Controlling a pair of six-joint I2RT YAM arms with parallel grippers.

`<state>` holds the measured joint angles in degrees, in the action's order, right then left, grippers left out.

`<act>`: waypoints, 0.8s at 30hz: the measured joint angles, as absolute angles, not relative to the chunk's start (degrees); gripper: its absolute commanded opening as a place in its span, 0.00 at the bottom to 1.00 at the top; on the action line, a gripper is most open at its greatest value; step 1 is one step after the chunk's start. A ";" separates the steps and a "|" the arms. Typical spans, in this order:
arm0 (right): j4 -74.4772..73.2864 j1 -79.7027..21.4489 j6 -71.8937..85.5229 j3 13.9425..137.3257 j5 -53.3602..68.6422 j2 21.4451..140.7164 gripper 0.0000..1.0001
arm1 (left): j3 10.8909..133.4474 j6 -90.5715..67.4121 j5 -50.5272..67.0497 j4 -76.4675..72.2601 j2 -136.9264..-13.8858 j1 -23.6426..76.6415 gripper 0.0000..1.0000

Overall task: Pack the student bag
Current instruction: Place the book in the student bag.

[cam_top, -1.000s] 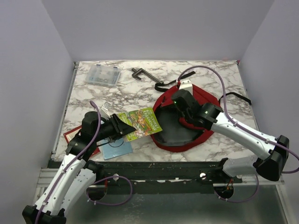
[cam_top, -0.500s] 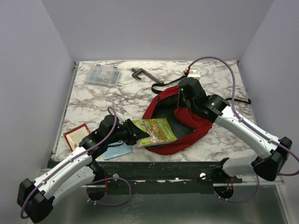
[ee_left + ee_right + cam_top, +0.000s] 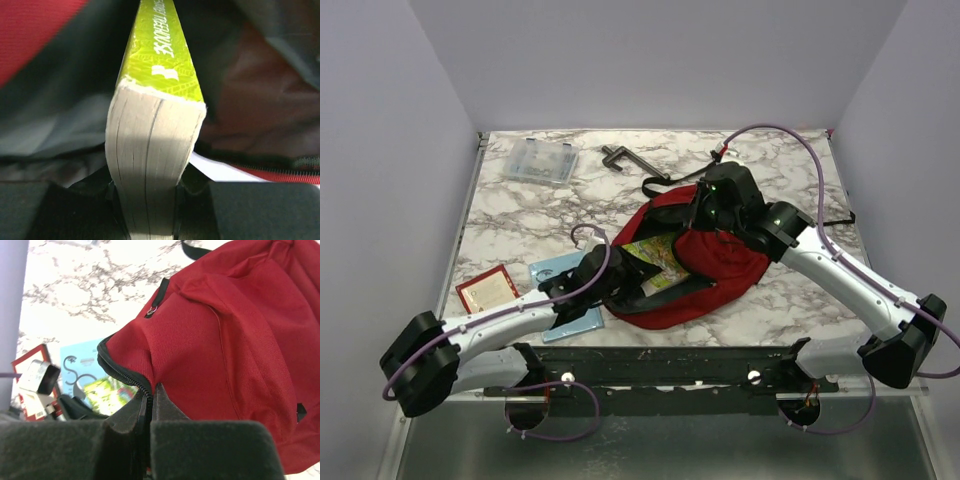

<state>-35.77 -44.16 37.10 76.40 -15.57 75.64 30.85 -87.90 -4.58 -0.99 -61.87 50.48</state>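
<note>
Half the book [image 3: 655, 260] now inside bag [image 3: 722, 258]

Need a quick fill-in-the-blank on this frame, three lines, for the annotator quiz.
1. The left hand grips a ___ book.
2. The right hand pinches the zipper edge of the ___ backpack.
3. The clear plastic box lies at the far ___ corner of the table.
Missing words: green; red; left.

Spine of green book [image 3: 161, 60], "TREEHOUSE"
</note>
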 measured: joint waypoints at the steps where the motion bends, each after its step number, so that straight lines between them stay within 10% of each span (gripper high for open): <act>1: -35.57 -44.16 37.56 76.40 -14.50 75.50 0.01 | 31.40 -87.85 -5.74 -2.68 -63.29 50.89 0.00; 24: -29.06 -39.92 29.43 71.96 -3.31 71.77 0.01 | 49.89 -85.47 -9.50 -33.30 -104.86 53.08 0.00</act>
